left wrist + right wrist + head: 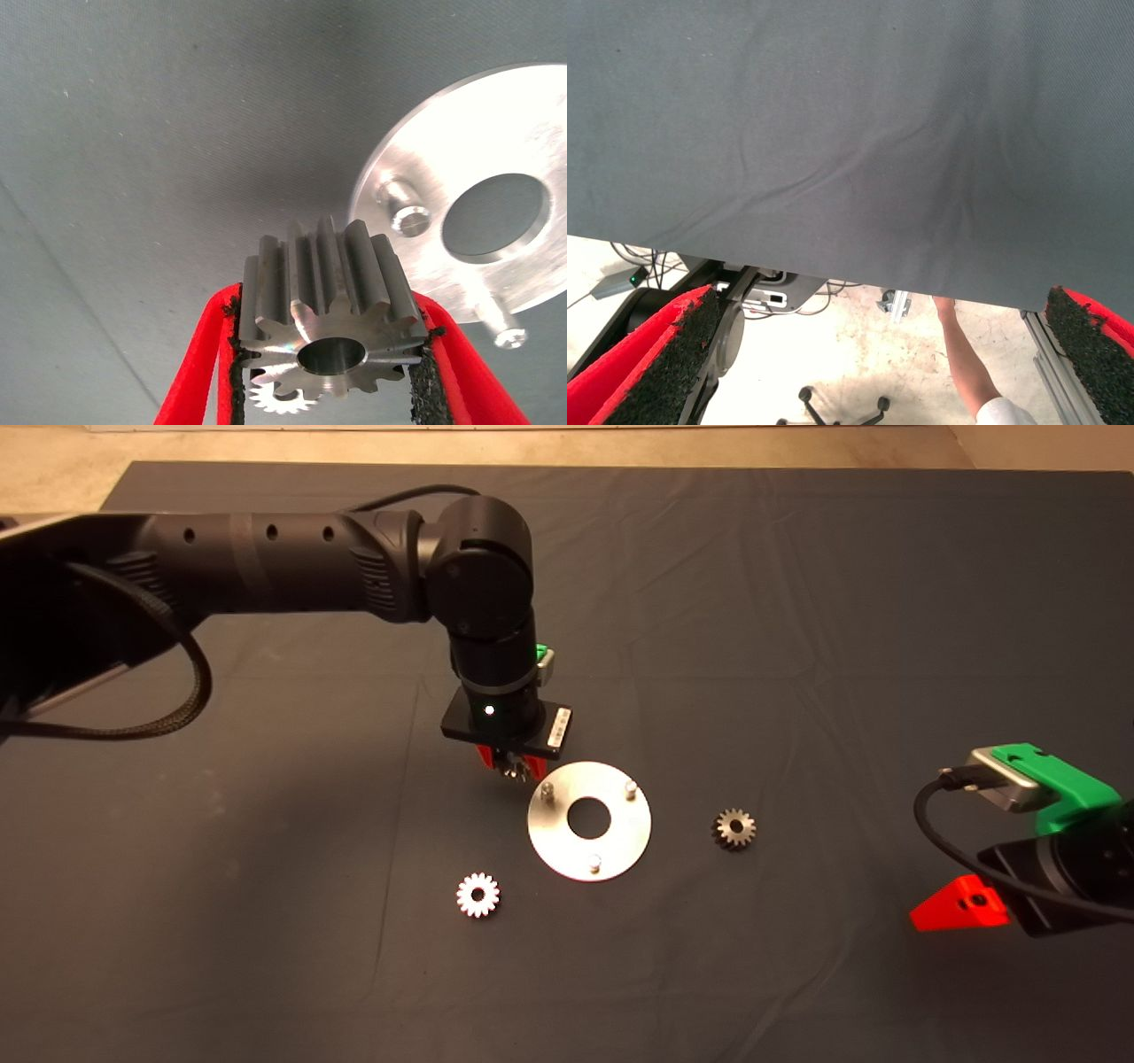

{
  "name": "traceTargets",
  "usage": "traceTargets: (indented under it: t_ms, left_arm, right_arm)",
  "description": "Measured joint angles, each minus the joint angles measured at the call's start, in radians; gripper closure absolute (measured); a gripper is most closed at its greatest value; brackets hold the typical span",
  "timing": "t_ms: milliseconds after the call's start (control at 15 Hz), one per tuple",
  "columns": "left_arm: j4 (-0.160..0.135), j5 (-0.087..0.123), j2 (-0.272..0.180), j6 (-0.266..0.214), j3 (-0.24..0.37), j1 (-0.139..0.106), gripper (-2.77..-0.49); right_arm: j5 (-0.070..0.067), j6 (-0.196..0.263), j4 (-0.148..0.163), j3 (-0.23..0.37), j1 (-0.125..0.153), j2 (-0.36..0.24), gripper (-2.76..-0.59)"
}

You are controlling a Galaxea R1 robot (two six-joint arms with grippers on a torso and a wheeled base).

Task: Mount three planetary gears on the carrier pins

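Note:
My left gripper (pixel 512 769) hangs just left of the shiny round carrier disc (pixel 567 850), shut on a silvery planetary gear (pixel 332 301) held between its red fingers (pixel 199 354). The disc (pixel 523 150) carries three short carrier pins (pixel 547 792) (pixel 630 788) (pixel 595 861), all bare, and the nearest pin (pixel 403 199) stands beside the held gear. A second gear (pixel 477 895) lies on the mat at the disc's lower left; a third gear (pixel 733 829) lies to its right. My right gripper (pixel 877 372) waits open at the lower right edge (pixel 961 905).
The dark mat (pixel 797 602) covers the table, with soft wrinkles. Past the mat's edge the right wrist view shows floor, cables, a chair base and a person's arm (pixel 966 363).

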Motion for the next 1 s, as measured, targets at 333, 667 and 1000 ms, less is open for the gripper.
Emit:
traceTargets:
  t_ms: [333,667,1000]
  left_arm:
    - [-0.001,-0.002,0.021,-0.055,-0.001,0.0,-0.88]
    - [-0.001,-0.001,0.043,-0.098,-0.017,0.0,-0.87]
    - [-0.002,-0.003,0.076,-0.107,-0.024,0.0,-0.87]
  right_arm:
    - [-0.001,0.0,0.0,0.0,0.0,-0.001,-2.75]
    - [-0.001,0.0,0.0,0.0,0.0,-0.001,-2.75]
    - [-0.001,0.0,0.0,0.0,0.0,-0.004,-2.75]
